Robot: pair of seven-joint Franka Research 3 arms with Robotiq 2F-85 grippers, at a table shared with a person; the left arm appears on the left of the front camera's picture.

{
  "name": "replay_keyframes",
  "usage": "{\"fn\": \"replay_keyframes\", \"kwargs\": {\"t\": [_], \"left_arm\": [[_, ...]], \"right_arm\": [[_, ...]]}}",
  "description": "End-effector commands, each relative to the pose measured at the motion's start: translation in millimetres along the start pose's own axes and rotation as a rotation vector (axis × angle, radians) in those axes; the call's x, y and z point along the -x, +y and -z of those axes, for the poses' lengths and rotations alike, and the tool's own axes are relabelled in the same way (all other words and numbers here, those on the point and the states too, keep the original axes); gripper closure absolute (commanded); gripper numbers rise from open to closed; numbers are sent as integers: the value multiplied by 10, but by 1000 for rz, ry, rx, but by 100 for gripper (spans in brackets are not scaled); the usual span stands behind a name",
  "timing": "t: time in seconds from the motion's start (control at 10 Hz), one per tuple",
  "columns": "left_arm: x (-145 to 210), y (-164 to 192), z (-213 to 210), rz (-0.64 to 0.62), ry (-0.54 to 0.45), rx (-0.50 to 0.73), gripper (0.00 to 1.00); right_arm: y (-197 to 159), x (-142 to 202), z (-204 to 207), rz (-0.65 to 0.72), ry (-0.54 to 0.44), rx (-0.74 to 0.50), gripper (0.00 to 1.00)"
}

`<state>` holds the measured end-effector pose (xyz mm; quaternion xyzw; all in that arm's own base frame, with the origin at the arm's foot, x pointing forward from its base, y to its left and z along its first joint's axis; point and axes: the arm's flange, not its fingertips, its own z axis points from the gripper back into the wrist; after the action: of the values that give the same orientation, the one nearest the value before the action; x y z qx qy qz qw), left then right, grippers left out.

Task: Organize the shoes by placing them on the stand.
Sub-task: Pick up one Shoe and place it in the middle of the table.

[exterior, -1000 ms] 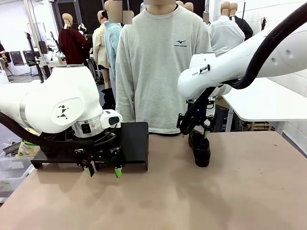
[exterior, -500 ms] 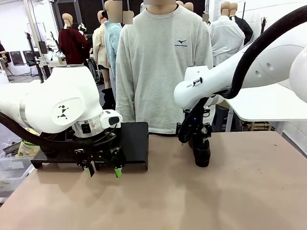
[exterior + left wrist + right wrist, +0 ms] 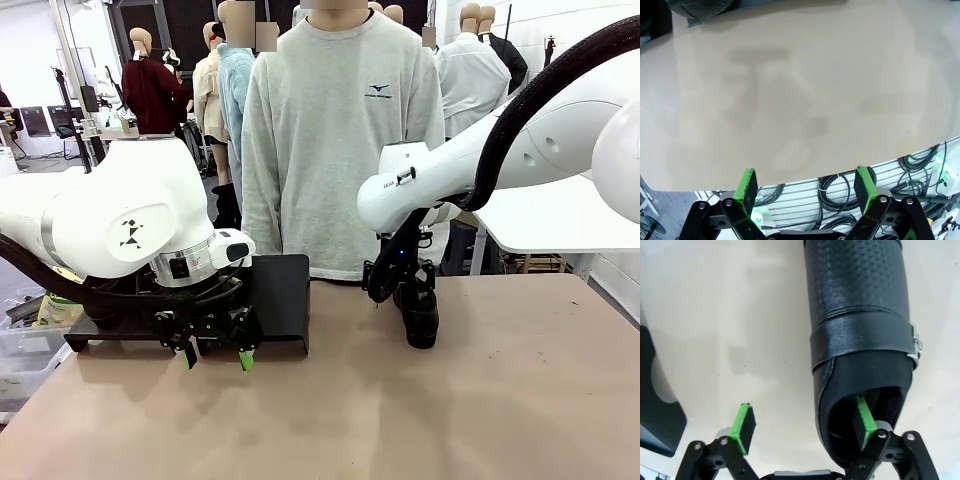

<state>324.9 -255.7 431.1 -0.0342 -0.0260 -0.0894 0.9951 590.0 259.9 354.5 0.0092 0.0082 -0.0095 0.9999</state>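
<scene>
On the tan worktop (image 3: 420,410) a black shoe (image 3: 419,316) stands right of centre, near the far edge, in front of a person in a grey sweatshirt (image 3: 340,140). The right tool (image 3: 805,426) is down at the shoe's heel end with its fingers spread: in the right wrist view one green pad (image 3: 864,421) sits inside the shoe's opening, the other hangs outside over bare worktop, and nothing is clamped between them. That view also shows a strap with a metal buckle (image 3: 914,346) across the shoe. The black stand (image 3: 282,300) sits left of centre, well apart from the shoe. The left tool (image 3: 214,358) hovers well above the worktop, toward its near edge and away from the stand, fingers wide apart and holding nothing.
</scene>
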Motion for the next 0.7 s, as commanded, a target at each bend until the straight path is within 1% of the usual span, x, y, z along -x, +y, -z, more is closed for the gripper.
{"fn": "replay_keyframes", "kwargs": {"t": [0.0,0.3,0.4,0.6], "left_arm": [[7,10,-11,1,8,5,0],[7,10,-11,1,8,5,0],[7,10,-11,1,8,5,0],[7,10,-11,1,8,5,0]], "right_arm": [[41,-59,-13,-36,-20,34,32],[80,-52,-26,-34,-9,37,84],[76,-55,-27,-30,-9,39,100],[65,-59,-34,-18,12,42,100]]}}
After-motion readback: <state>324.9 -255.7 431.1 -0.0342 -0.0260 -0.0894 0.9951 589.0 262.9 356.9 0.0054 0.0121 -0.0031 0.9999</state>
